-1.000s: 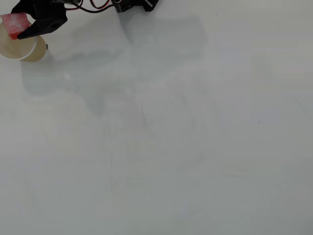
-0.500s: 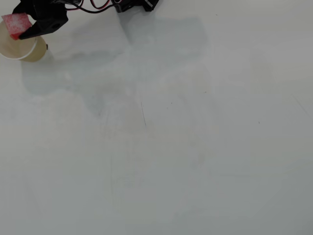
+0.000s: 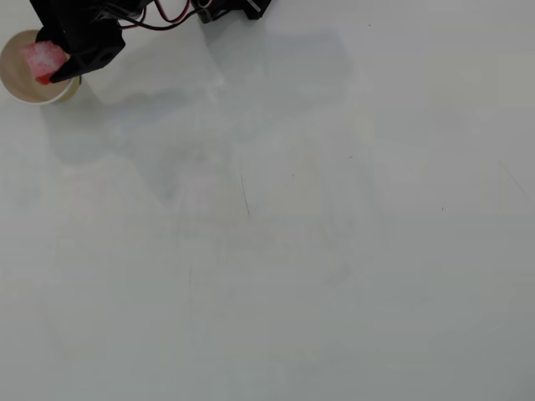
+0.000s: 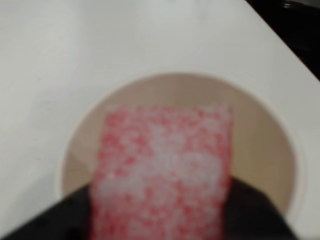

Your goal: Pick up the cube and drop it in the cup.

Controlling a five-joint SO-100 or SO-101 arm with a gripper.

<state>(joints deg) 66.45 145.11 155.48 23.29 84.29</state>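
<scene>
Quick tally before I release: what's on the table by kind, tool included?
Cube, red with white speckles, in the tool over the cup mouth: 1
Cup, cream paper: 1
Tool, black: 1
Total: 3

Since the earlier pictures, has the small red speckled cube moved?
Yes. In the overhead view the small red speckled cube shifted rightward and down the picture, from the cream paper cup's left rim to over its opening.

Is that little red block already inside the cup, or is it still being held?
Held, it seems. The block sits over the cup's mouth in the dark hand; the wrist view shows nothing else inside the cup.
</scene>
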